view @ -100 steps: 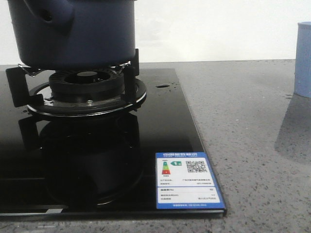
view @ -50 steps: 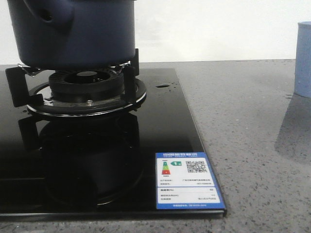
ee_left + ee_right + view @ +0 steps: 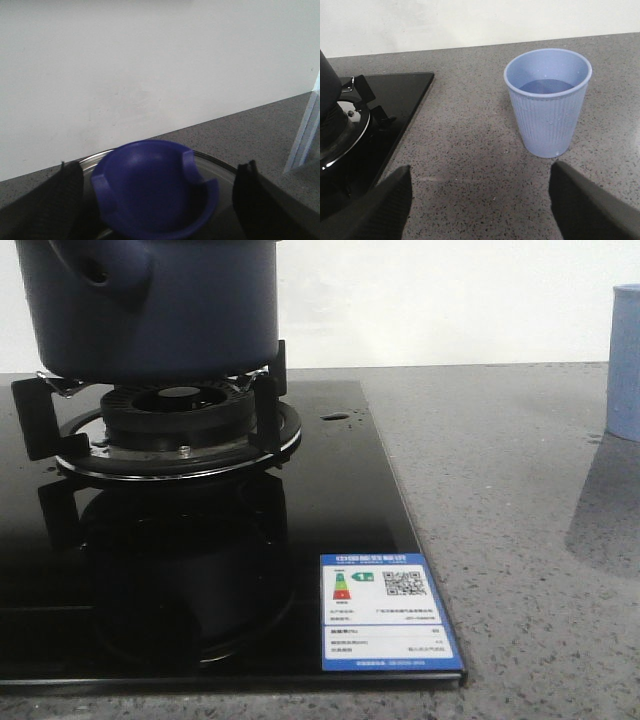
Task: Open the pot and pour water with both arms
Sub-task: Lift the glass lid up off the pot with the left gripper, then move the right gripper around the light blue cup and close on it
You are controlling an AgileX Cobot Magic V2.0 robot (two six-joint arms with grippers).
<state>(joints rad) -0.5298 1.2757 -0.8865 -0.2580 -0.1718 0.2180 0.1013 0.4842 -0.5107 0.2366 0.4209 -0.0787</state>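
Note:
The dark navy pot [image 3: 150, 310] stands on the burner grate [image 3: 180, 425] at the back left of the front view; its top is cut off there. In the left wrist view my left gripper [image 3: 157, 172] is open, with a finger on either side of the blue knob [image 3: 155, 187] of the pot's glass lid [image 3: 215, 162] and a gap on both sides. My right gripper [image 3: 481, 170] is open and empty above the counter, the light-blue ribbed cup [image 3: 547, 102] with water in it just beyond its fingers. The cup also shows at the right edge of the front view [image 3: 624, 360].
A black glass stove top [image 3: 340, 500] covers the left of the grey speckled counter [image 3: 520, 500]; an energy label [image 3: 385, 612] sits on its front right corner. A white wall runs behind. The stove's corner and grate show in the right wrist view [image 3: 355, 110].

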